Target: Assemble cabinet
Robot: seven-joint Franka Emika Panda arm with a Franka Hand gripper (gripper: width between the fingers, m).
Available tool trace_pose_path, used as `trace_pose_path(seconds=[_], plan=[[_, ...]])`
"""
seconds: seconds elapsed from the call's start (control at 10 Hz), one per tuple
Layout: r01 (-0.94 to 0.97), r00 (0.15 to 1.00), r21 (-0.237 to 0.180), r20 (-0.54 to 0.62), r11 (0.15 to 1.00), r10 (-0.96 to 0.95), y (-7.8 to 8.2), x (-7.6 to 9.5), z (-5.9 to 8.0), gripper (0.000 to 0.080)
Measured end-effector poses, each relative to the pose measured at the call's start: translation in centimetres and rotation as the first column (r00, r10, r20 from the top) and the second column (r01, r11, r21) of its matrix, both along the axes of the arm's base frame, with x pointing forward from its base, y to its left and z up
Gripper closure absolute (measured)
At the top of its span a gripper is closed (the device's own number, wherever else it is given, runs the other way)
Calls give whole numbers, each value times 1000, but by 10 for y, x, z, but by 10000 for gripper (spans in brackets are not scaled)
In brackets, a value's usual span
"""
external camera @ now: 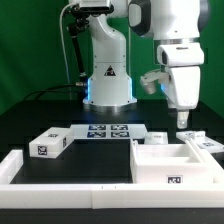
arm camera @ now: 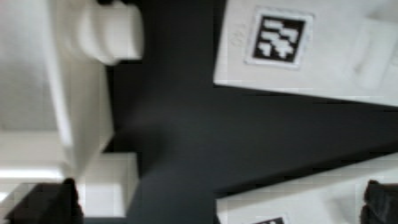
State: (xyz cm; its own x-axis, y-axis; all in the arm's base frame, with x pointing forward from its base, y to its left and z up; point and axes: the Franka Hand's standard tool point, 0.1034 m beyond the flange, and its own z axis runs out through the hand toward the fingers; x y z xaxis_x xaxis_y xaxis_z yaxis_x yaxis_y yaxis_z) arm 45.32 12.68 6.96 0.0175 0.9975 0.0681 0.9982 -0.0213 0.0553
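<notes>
My gripper (external camera: 183,122) hangs wide open, holding nothing, just above the back of the cabinet box (external camera: 155,172); one loose block (external camera: 48,144) lies well apart from that box. Risk: dropping now, a finger could clip the box wall and shove it.

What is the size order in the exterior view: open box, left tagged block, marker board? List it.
1. Open box: clearly the largest.
2. Left tagged block and marker board: these look about alike. The board lies farther back, so I will not rank one over the other.
</notes>
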Motion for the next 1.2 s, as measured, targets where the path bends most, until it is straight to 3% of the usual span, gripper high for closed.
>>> trace_pose_path(seconds=[0.3,0.6,0.8,1.2], plan=[[-7,999,60,36,998,5,40,-28,-17,2],[-1,1000,54,25,999,-1,36,-27,-19,2],[-127,991,47,43,991,125,33,-27,-25,2],[-295,955,36,54,955,293,60,-51,-32,2]])
